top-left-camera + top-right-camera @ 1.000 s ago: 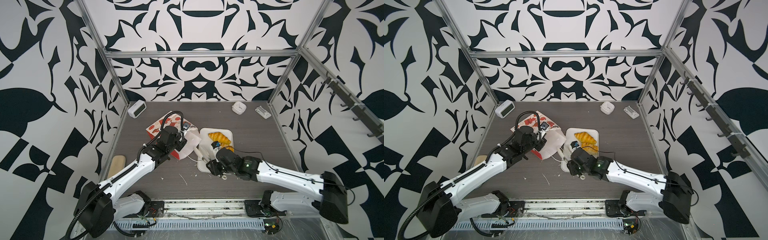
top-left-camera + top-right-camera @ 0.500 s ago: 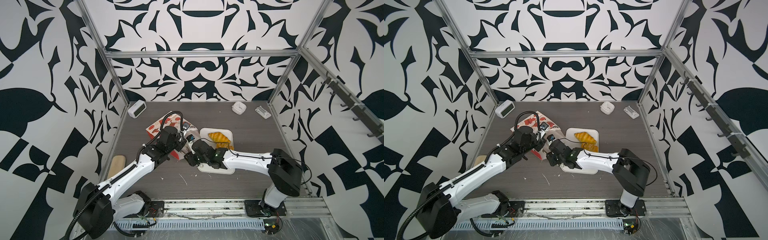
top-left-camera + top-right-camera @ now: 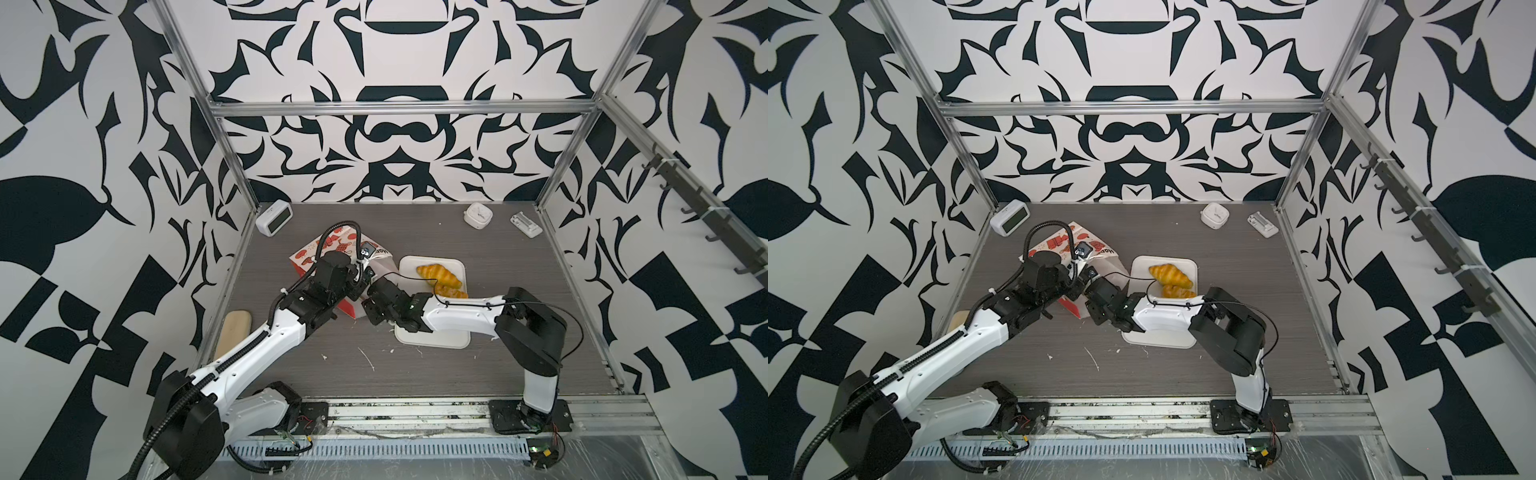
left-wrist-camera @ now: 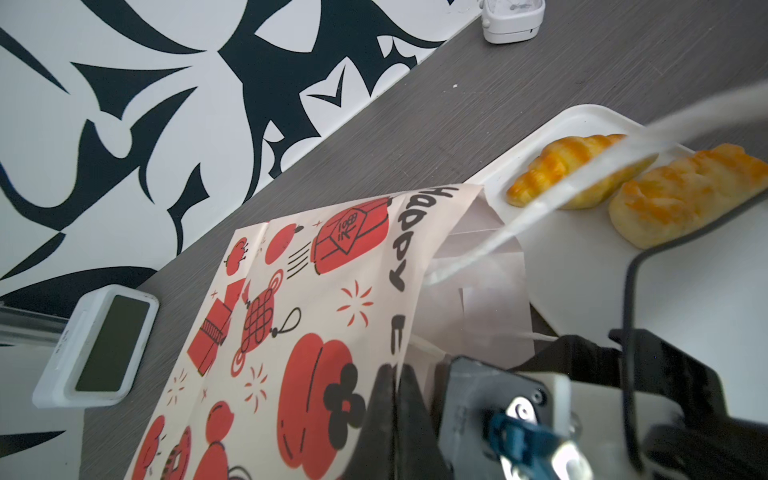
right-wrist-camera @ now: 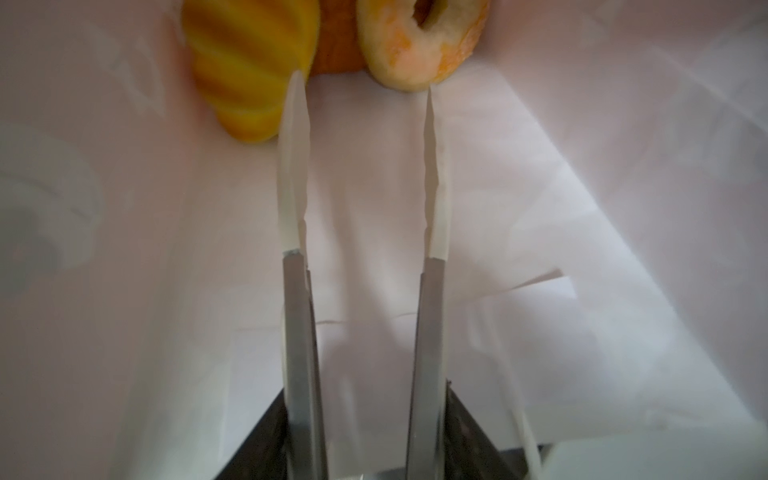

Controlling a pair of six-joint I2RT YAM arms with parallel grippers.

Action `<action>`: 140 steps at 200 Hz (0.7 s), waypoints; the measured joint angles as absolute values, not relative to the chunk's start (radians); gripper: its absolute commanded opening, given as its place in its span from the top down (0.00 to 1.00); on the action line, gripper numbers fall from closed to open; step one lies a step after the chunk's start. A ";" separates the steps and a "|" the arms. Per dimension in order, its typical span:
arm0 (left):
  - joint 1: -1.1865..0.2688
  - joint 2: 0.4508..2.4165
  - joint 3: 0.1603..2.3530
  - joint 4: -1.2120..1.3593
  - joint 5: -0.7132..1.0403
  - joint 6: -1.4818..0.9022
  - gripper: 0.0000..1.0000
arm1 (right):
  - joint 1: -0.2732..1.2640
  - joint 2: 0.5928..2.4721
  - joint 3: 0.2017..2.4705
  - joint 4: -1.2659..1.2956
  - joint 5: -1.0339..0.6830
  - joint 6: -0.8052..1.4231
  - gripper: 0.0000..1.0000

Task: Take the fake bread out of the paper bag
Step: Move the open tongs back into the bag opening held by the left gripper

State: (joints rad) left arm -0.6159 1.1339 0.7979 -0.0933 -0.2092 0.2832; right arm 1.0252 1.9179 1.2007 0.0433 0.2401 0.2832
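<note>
We count two pastries on the tray (image 3: 432, 259) right of the paper bag (image 4: 316, 291), croissant (image 3: 434, 272) and roll (image 3: 453, 292), three inside: bun (image 5: 249, 62), doughnut (image 5: 395, 58), darker piece (image 5: 336, 54). Left gripper (image 4: 395, 395) clamps the bag's rim; right gripper (image 5: 363, 83), fingers apart, is inside. Two clocks (image 3: 274, 217) (image 3: 478, 215) stand far

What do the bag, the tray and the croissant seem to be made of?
Bag: matte printed paper, with sharp creases.
Tray: smooth white, rounded rim; probably moulded plastic or pulp.
Croissant: likely painted foam or plastic; faint sheen, even stripes.
</note>
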 measured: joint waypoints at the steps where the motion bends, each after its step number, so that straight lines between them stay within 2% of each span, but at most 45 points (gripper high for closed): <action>1: -0.616 1.134 0.798 -0.093 -0.209 0.283 0.94 | 1.025 1.919 1.202 0.043 0.241 0.283 0.47; 140: -0.619 1.120 0.799 -0.079 -0.205 0.258 0.95 | 1.047 1.988 1.208 0.160 0.327 0.210 0.49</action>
